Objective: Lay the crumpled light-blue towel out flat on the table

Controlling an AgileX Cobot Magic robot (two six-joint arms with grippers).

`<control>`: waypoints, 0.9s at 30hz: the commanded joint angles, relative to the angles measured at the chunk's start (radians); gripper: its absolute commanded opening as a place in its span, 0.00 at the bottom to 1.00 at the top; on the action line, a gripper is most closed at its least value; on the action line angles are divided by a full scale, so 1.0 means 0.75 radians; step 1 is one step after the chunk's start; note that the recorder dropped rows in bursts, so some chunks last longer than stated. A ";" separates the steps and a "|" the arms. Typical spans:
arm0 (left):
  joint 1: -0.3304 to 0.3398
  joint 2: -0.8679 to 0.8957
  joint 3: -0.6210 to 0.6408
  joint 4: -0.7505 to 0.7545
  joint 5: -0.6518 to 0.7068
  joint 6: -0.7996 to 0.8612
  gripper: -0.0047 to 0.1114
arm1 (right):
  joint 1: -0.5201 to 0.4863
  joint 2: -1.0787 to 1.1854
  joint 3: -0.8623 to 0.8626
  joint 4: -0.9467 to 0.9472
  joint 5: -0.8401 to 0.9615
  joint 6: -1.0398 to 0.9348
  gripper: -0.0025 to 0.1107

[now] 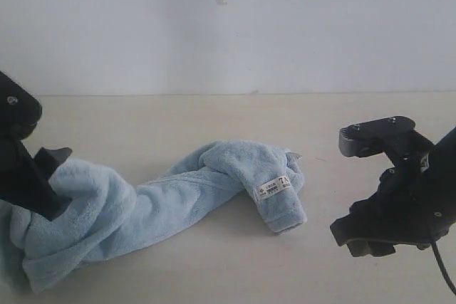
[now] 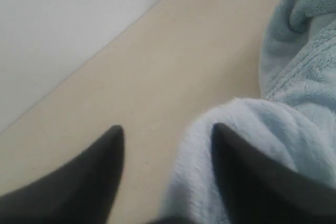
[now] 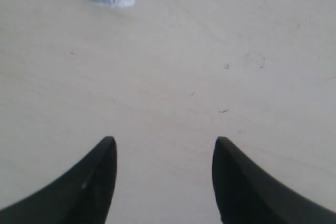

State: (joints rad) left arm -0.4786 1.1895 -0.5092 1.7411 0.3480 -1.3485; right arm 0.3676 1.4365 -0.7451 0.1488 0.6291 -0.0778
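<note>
The towel (image 1: 178,201) lies twisted ropelike on the table (image 1: 214,115). It looks soft, light and floppy (it will sag), so a corner by the tag (image 1: 274,187) seems the best hold. The left hand (image 2: 168,129) gapes with towel against one jaw. The right hand (image 3: 164,140) gapes empty.

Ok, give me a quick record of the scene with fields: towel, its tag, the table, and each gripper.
towel: light blue, twisted into a long bunched roll, not flat
tag: white, showing near the towel's right end in the exterior view
table: beige, towel lies on it
left gripper: open, towel bulging against one finger
right gripper: open, above bare table, apart from the towel
</note>
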 commanded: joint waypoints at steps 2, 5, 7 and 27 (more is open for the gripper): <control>0.003 -0.007 -0.017 0.004 0.105 0.024 0.80 | 0.001 -0.015 0.005 0.066 -0.011 -0.004 0.49; 0.003 -0.007 -0.062 0.004 0.129 -0.036 0.80 | 0.001 -0.015 0.005 0.138 -0.015 -0.061 0.49; 0.003 -0.007 -0.097 0.004 0.077 -0.225 0.78 | 0.001 -0.013 0.005 0.204 -0.032 -0.140 0.49; 0.003 0.313 -0.221 0.004 -0.478 -0.533 0.09 | 0.004 0.603 -0.481 0.493 -0.146 -0.619 0.49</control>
State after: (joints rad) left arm -0.4770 1.4230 -0.6574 1.7449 0.0066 -1.7520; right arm 0.3691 1.8471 -1.0764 0.5058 0.4840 -0.5218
